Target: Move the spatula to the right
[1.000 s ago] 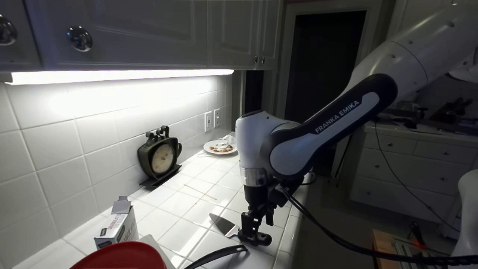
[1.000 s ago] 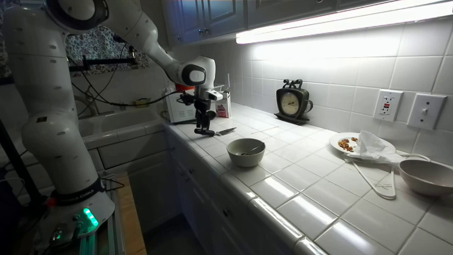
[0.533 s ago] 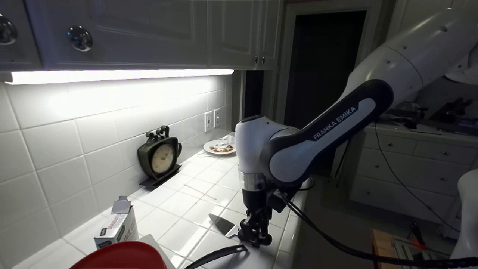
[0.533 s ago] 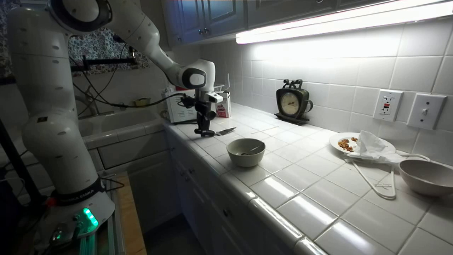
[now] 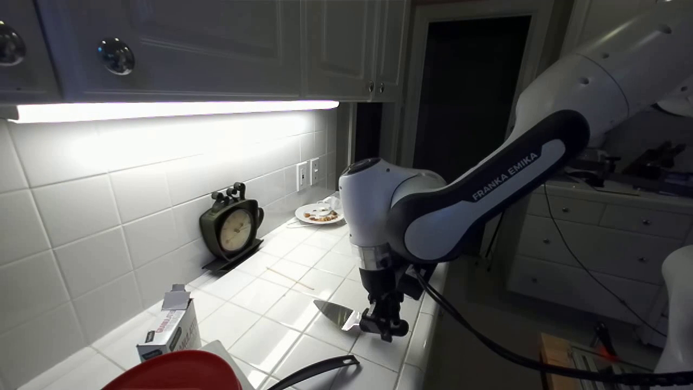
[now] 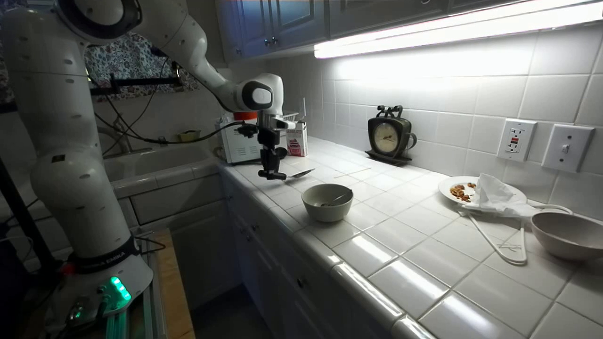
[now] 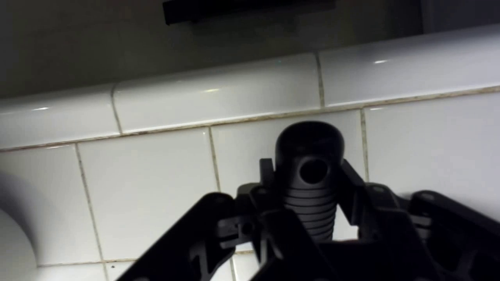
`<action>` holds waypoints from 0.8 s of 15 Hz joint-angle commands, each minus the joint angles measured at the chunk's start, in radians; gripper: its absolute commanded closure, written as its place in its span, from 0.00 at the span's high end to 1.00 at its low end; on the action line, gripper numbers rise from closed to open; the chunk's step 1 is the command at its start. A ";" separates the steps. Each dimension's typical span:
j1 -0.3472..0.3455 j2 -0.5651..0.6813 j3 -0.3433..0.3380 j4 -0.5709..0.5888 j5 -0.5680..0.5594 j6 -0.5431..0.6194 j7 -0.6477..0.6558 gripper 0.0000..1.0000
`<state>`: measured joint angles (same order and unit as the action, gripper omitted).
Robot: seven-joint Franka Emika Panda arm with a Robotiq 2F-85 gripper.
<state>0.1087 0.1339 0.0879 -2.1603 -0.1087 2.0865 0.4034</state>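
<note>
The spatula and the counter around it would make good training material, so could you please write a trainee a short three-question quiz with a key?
1. Which part of the spatula sits between the fingers?
2. True or false: the grey-green bowl is empty.
3. Fill in the blank: brown bits and crumpled paper lie on a white ____.

Key:
1. The black handle.
2. False; what looks like a slim utensil rests in it.
3. Plate.

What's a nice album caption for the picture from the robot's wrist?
Wrist view: the claw grips the spatula's ribbed black handle from both sides, white counter tiles below.
</note>
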 commanded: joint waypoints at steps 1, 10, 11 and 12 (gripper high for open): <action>-0.002 -0.096 -0.014 0.015 -0.065 -0.150 -0.056 0.16; -0.114 -0.152 -0.106 0.166 -0.043 -0.335 -0.424 0.16; -0.129 -0.146 -0.122 0.183 -0.038 -0.351 -0.459 0.16; -0.147 -0.152 -0.140 0.189 -0.030 -0.367 -0.488 0.16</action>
<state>-0.0002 -0.0169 -0.0204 -2.0160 -0.1573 1.7801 0.0089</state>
